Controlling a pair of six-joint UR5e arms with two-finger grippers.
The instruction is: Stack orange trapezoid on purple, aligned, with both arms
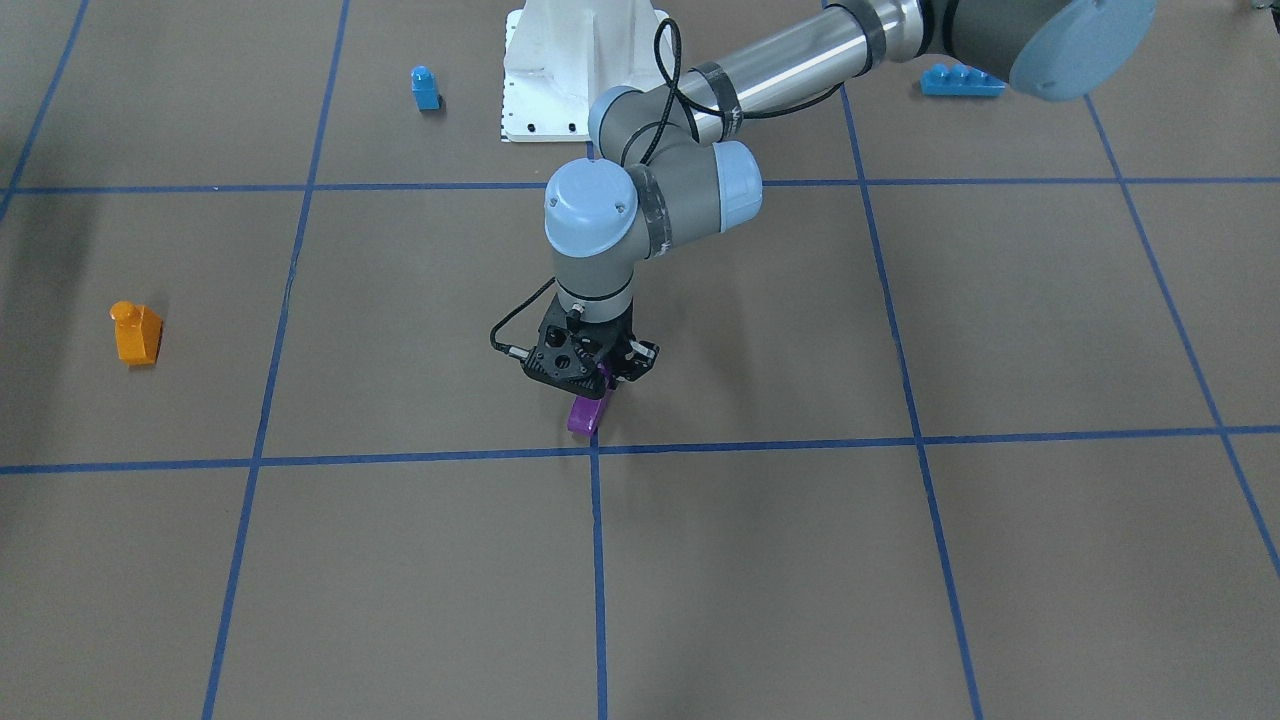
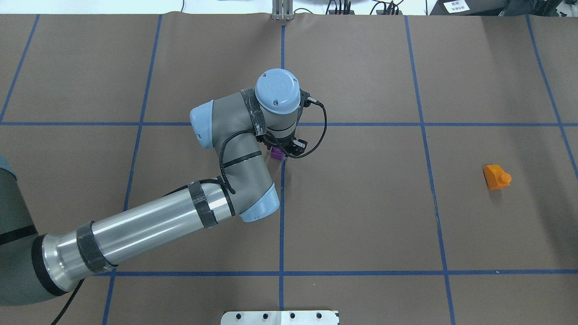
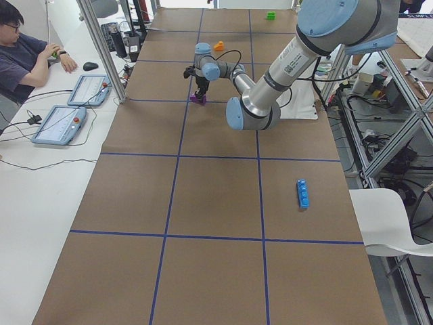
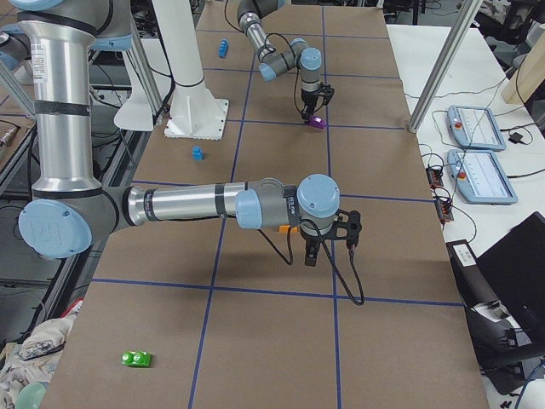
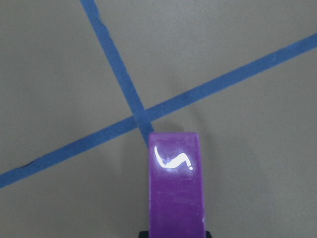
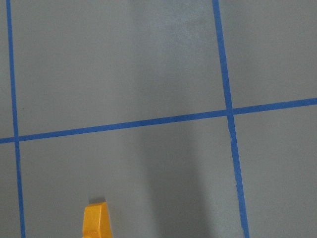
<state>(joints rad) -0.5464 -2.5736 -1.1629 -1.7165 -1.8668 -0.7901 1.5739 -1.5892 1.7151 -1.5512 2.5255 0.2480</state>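
One grasp being released: left gripper (image 1: 598,385) opening around the purple brick (image 1: 586,415), just beside the tape cross (image 1: 596,449) in mid-table, on the robot's side of it. Cannot tell from the front view whether held clear of the table (image 1: 900,600) or touching it. Fills the lower middle of the left wrist view, below that same cross.

The right gripper (image 4: 328,243) is wide open; seen only from the side, hanging well away from the cross toward the robot's right. On that same side, upright and untouched: the orange brick (image 1: 137,333).

Looks like the placing of the base brick, with the orange pick-up not yet done. Next: finish letting go of the purple, bring the right gripper down over the orange, mind the matching of slopes.

No readable writing; lettering (image 3: 291,61) on the right arm too small to make out.
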